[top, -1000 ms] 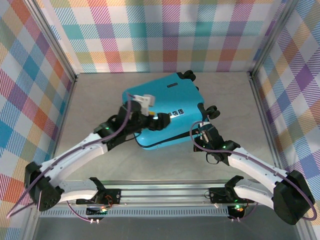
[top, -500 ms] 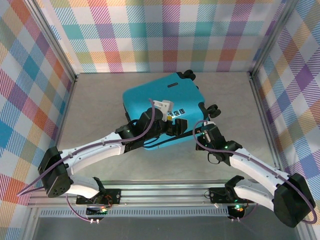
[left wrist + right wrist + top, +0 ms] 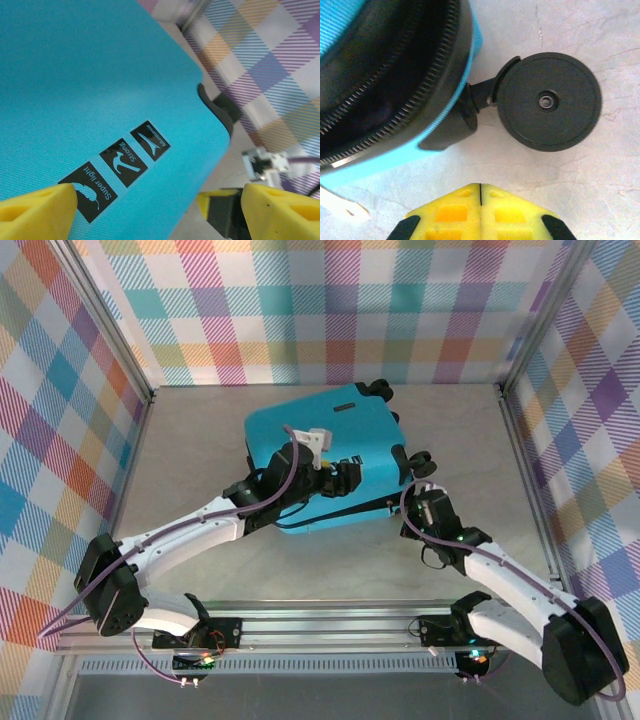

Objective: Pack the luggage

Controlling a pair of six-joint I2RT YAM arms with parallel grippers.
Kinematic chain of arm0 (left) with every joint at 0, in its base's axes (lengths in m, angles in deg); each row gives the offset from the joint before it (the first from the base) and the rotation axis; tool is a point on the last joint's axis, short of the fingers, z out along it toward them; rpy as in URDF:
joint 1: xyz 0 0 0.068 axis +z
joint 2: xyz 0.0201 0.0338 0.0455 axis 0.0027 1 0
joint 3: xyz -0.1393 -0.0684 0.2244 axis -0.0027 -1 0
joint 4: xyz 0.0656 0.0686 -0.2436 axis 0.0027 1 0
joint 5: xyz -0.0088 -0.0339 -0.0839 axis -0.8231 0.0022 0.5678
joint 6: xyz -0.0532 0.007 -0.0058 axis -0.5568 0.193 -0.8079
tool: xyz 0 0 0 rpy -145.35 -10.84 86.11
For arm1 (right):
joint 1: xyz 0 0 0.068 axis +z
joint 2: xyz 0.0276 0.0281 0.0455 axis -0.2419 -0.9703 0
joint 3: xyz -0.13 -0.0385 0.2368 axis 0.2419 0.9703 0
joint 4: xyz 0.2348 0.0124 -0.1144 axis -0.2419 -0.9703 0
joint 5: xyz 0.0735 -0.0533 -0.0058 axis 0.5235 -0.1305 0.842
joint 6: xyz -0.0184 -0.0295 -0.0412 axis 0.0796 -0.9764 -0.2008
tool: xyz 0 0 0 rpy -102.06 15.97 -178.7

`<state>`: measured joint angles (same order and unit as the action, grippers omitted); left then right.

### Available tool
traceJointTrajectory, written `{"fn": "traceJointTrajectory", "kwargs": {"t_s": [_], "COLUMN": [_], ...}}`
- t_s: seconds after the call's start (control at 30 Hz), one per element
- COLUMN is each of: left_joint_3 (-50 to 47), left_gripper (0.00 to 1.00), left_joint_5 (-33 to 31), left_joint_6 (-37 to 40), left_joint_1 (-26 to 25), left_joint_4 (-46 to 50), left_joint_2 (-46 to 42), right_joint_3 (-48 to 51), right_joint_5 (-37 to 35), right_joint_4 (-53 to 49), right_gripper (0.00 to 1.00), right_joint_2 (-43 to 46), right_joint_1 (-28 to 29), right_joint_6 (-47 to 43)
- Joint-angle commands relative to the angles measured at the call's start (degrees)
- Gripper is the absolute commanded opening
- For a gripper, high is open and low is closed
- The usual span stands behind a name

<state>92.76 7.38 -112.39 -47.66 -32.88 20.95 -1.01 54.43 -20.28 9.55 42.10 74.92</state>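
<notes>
Luggage (image 3: pixel 320 440) lies flat in the middle of the table (image 3: pixel 200 440), wheels toward the right wall. Left pincer (image 3: pixel 343 478) hovers wide open over the turquoise shell beside three dark labels (image 3: pixel 120 165), gripping nothing. Right pincer (image 3: pixel 480 190) is closed and empty, just beside a corner wheel (image 3: pixel 547 102).

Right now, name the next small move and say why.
Probably press the open left fingers down on the lid of the turquoise hard-shell suitcase: they are spread over its black labels, while the black zipper seam gapes beside the black wheel, so the shell looks unclosed.
</notes>
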Motion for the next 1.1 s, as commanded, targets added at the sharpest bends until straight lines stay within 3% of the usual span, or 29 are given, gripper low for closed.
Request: {"fn": "traceJointTrajectory", "kwargs": {"t_s": [0.0,0.1,0.23,0.7,1.07], "left_joint_3": [0.90,3.13,3.99,4.74,4.38], "left_gripper": [0.86,0.86,0.86,0.86,0.86], "left_joint_5": [-3.88,-1.05,1.75,3.74,4.35], "left_joint_6": [5.30,7.82,7.38,6.13,5.28], "left_joint_1": [3.69,5.51,5.63,5.57,5.61], "left_joint_4": [9.97,10.62,10.02,9.26,8.75], "left_joint_2": [3.07,3.81,3.73,2.50,2.41], "right_joint_3": [3.95,7.84,8.31,6.62,5.50], "right_joint_5": [3.04,6.79,10.48,14.62,14.65], "right_joint_4": [5.11,8.63,10.32,27.36,31.53], "right_gripper": [0.00,0.01,0.16,0.41,0.43], "right_joint_2": [6.06,11.86,13.56,0.02,-3.43], "right_joint_1": [0.86,1.08,1.40,5.72,6.00], "right_joint_6": [-1.92,-3.10,-4.53,-4.93,-4.46]}}
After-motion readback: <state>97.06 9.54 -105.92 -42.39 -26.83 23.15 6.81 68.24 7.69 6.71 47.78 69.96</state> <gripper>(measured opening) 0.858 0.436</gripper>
